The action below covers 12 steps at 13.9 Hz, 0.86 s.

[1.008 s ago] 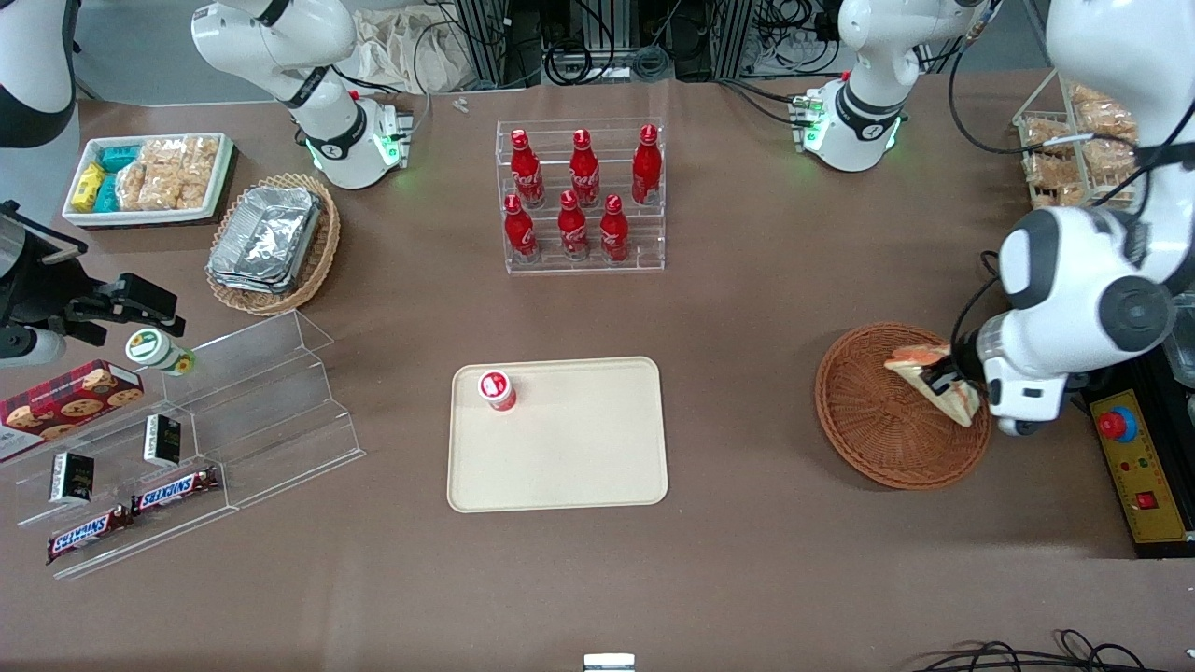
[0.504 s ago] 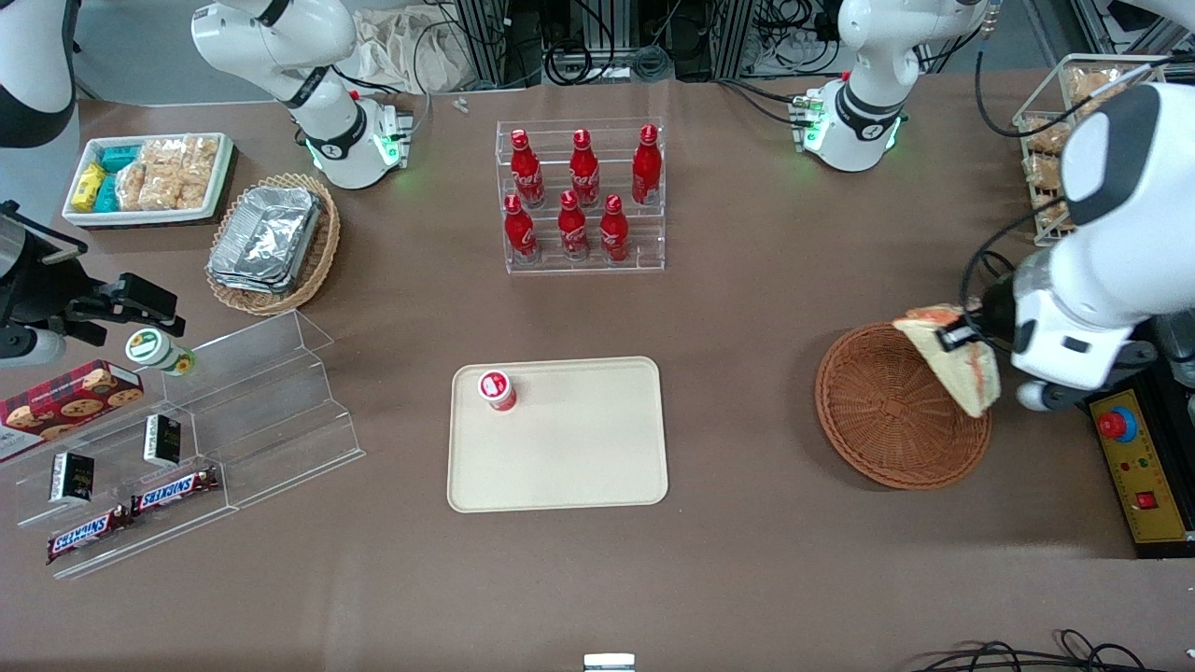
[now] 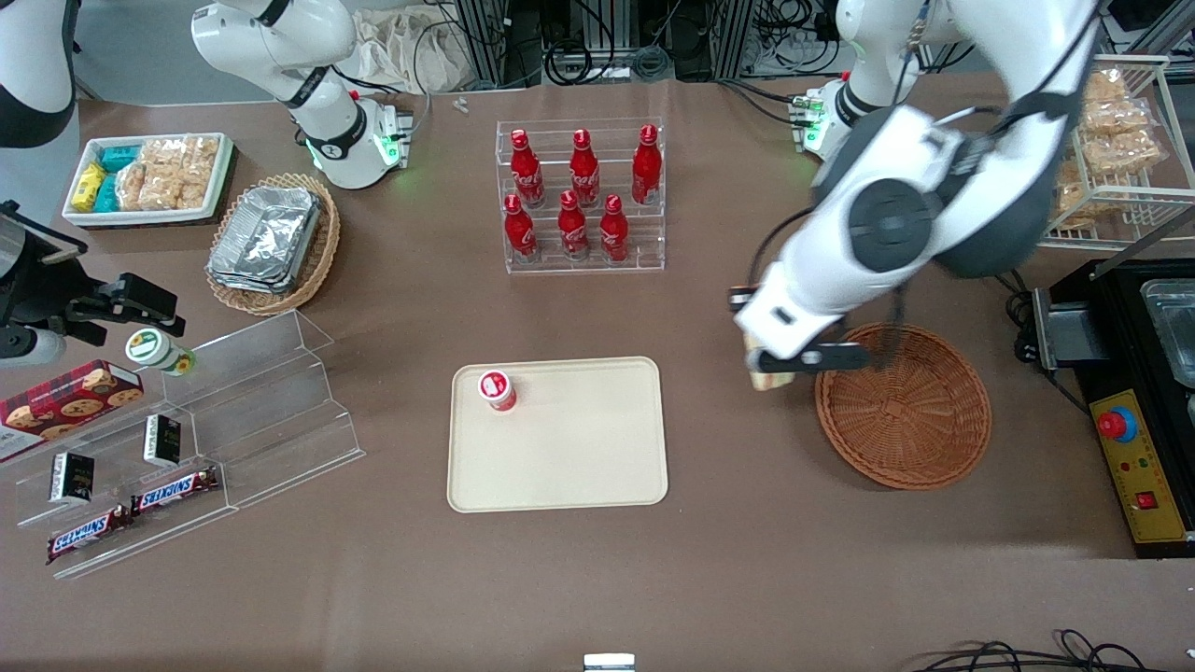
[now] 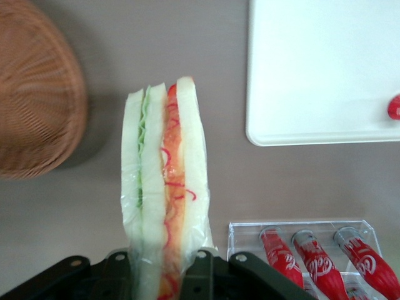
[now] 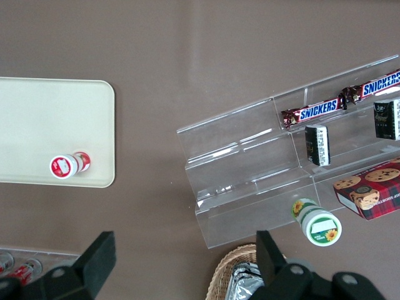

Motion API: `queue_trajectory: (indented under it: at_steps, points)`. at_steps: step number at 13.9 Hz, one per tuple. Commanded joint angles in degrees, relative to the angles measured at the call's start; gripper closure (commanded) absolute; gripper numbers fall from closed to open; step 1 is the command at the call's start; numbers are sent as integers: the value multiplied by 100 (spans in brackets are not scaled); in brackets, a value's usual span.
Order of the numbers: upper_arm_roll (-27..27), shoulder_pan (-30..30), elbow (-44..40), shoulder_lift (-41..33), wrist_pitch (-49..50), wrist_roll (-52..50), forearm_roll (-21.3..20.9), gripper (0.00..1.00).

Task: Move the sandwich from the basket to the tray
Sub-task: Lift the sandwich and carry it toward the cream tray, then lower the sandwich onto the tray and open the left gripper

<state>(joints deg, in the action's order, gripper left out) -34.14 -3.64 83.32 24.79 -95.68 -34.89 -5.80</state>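
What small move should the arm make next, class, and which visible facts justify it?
Probably carry on sideways toward the tray. The gripper is shut on the sandwich, hanging over bare table between the empty basket and the tray, so release would be premature.

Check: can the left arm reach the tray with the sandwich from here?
Probably yes. The gripper, shut on the sandwich, hangs between basket and tray; bare table lies between, and only a small red-capped container occupies the tray.

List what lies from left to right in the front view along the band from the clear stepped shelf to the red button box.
Clear stepped shelf → tray → sandwich held in the gripper → basket → red button box.
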Motion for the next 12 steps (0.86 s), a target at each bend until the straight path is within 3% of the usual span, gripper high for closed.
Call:
queue_trajectory:
  at_steps: [1, 5, 12]
  points:
    - [13, -584, -396, 841, -528, -245, -395, 100]
    - [39, -1121, -396, 1755, -1302, -552, -1325, 100]
    - [66, -1121, -457, 2556, -2199, -764, -1899, 100]
